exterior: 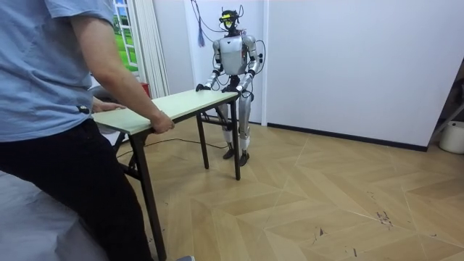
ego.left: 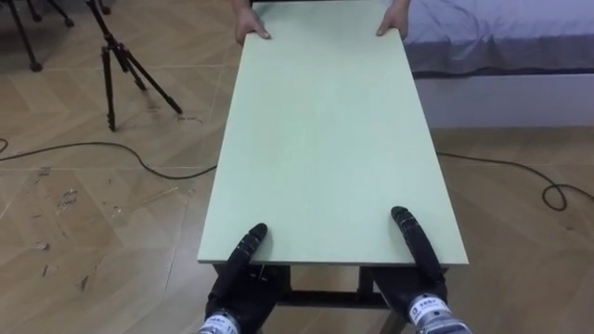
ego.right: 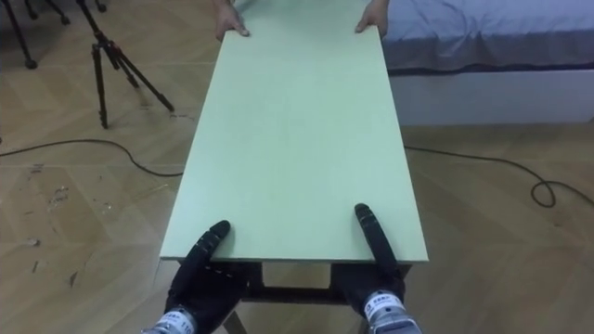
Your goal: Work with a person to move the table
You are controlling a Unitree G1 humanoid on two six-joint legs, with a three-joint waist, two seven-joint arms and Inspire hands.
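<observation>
Both hands are set at the near edge of the table (ego.left: 325, 130): left hand (ego.left: 243, 252), right hand (ego.left: 414, 243); their grip cannot be told. Its far end, beyond them, is held by a person's hands (ego.left: 251, 28).

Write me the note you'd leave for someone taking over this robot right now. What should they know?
Left hand: at the table's near edge, left corner, thumb on top. The grip underneath is hidden.
Right hand: same at the right corner.
Table: between the robot and a person, who holds the far end with both hands. A bed lies just beyond on the right, and a tripod stands to the left.
Done: both ends are held.
Left: carrying it together. I cannot tell whether its legs are off the floor yet. Watch the cable on the floor.
</observation>
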